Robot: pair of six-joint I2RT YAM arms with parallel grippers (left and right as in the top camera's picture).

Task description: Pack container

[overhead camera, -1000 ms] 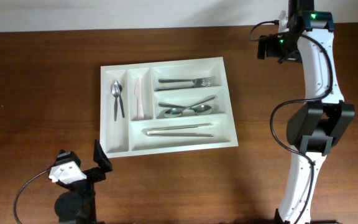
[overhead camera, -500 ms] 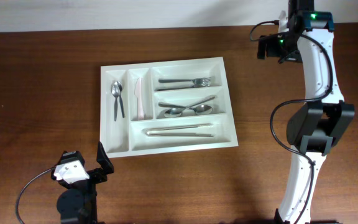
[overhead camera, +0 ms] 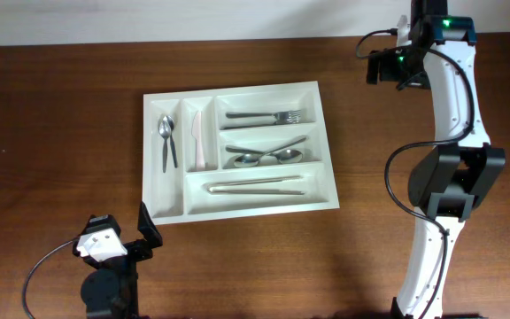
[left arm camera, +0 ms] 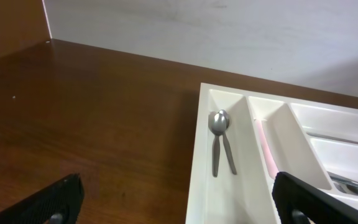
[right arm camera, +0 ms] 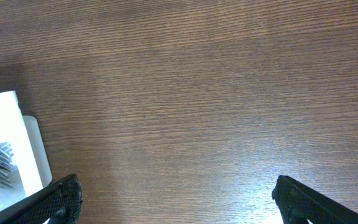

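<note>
Container point(overhead camera: 165, 200) lies on the bench point(overhead camera: 60, 133), holding cutlery point(overhead camera: 264, 116), and looks like light, stiff, slick plastic best pinched at its thin outer rim, while left fingers point(left arm camera: 55, 202) near its corner and right fingers point(right arm camera: 306, 202) well away both stand apart, holding nothing.

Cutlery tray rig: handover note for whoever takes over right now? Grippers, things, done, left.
Left gripper: open, empty, by the nearest corner of the tray.
Right gripper: open, empty, over the table beyond the fork end.
In the tray: small spoons and a pale knife in the narrow slots; forks, big spoons, long pale utensils in the wide ones.
Done: all five compartments hold cutlery.
Left: no loose cutlery in view, so probably nothing but retracting the arms.
</note>
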